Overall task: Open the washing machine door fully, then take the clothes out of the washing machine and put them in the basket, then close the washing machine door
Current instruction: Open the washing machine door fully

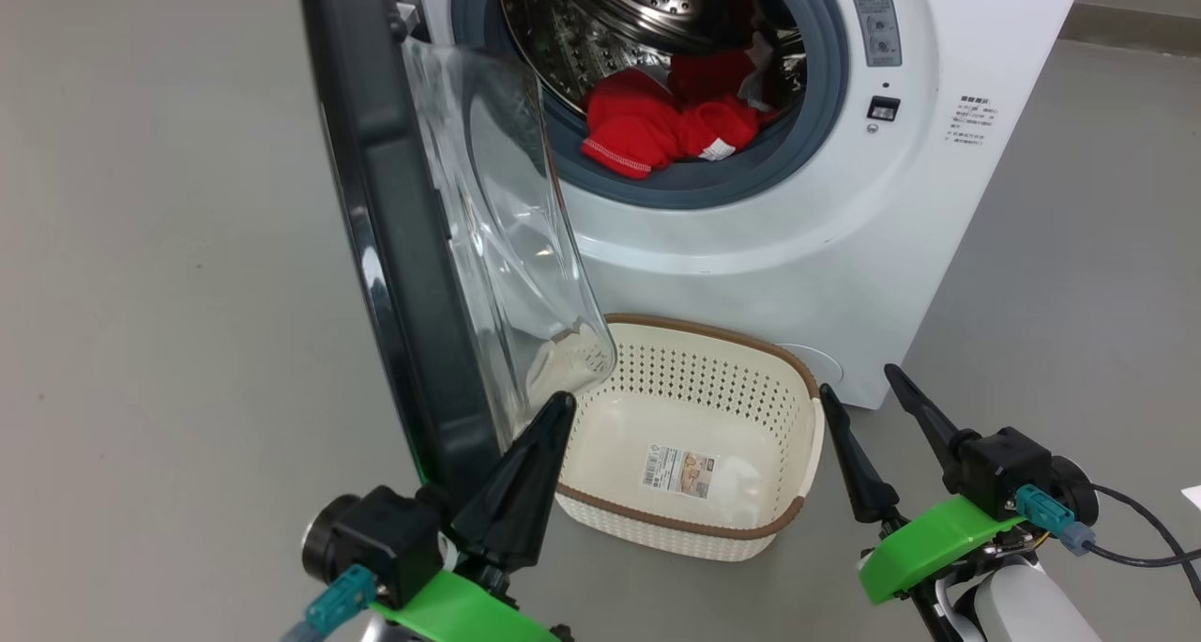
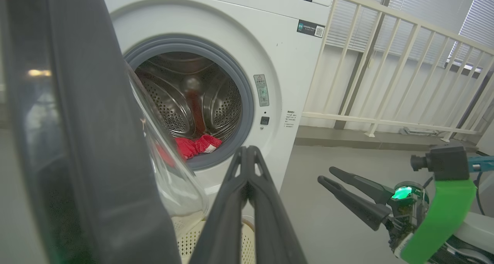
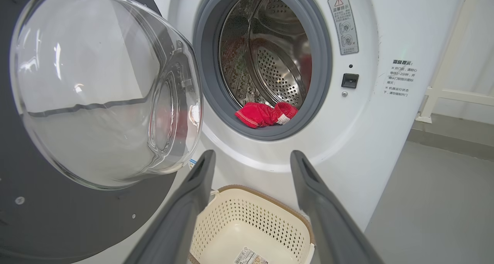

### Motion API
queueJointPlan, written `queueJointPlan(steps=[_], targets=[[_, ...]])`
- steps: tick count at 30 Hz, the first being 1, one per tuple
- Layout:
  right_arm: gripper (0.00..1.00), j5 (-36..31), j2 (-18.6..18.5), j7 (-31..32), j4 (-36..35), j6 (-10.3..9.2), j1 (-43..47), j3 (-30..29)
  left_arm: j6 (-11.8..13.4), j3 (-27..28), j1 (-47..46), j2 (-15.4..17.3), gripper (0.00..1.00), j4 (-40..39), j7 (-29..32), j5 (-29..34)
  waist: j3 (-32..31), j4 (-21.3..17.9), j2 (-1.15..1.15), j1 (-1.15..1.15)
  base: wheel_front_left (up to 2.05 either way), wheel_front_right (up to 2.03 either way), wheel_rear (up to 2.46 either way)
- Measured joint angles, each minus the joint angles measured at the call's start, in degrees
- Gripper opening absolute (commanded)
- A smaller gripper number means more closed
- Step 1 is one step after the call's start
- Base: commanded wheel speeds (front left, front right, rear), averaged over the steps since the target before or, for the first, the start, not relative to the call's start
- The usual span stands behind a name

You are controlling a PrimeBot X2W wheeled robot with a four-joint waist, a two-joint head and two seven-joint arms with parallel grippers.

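Two dark-fingered claws sit low: at left, just beside the open round black-rimmed glass washing machine door [image 1: 394, 248], the left claw [image 1: 561, 403] is pressed together, empty. Centrally, the cream perforated plastic basket [image 1: 713, 379] stands on the floor [image 1: 141, 342] before the white front-loading washing machine [image 1: 844, 248], bright red clothes [image 1: 647, 126] at its drum mouth; at right, the right claw [image 1: 858, 381] gapes wide, empty.

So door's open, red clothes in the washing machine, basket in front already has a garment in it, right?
No: the basket holds no garment, just a label on its floor, per the head view. The door is open and the red clothes are in the washing machine.
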Motion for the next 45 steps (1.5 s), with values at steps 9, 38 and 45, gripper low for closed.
queueJointPlan(steps=[9,38,45], targets=[[1.00,0.15,0.00,0.00,0.91,0.00,0.01,0.43,2.42,0.20,1.25,0.03,0.00,1.55,2.38,-0.56,-0.27,0.32,0.00,0.00,0.00,0.00,0.00],[1.00,-0.01,0.01,0.00,1.40,0.00,0.03,-1.88,9.49,5.52,2.30,1.69,0.00,3.58,1.91,-1.09,0.15,4.58,0.00,0.00,0.00,0.00,0.00],[1.00,-0.27,0.01,0.00,1.44,0.00,0.03,-2.03,11.82,8.42,2.48,3.12,0.00,3.20,1.90,-1.09,0.78,5.34,0.00,0.00,0.00,0.00,0.00]])
